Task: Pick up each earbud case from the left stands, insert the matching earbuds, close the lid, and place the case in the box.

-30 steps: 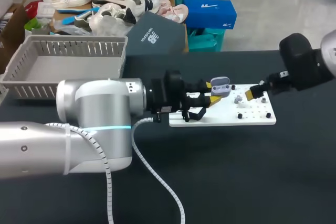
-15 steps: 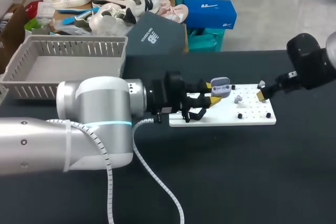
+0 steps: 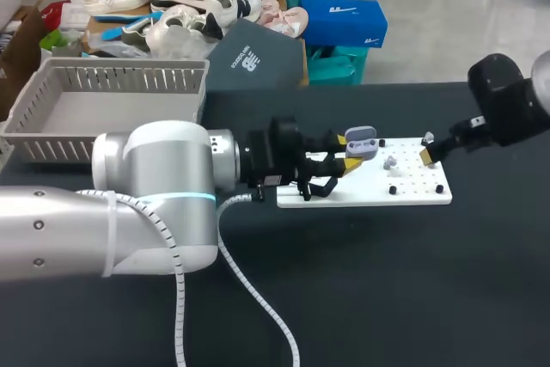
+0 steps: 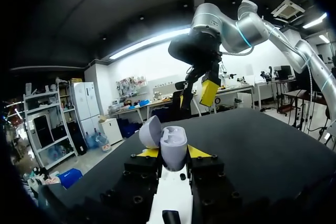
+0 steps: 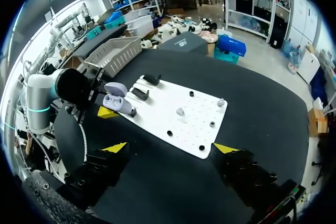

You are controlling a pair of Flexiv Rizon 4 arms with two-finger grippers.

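My right arm has drawn back only slightly over the white board's far right corner since a second ago; my left arm is unchanged. The counter (image 3: 387, 290) is black. The board lies well apart from its near edge. The grey box (image 3: 51, 139) stands at the rear left, apart from the board. My left hand (image 3: 345, 152) grips the earbud case (image 3: 361, 141), lid open, over the board's left end. My right hand (image 5: 170, 147) is spread wide, holding nothing. One earbud (image 3: 389, 162) stands mid-board.
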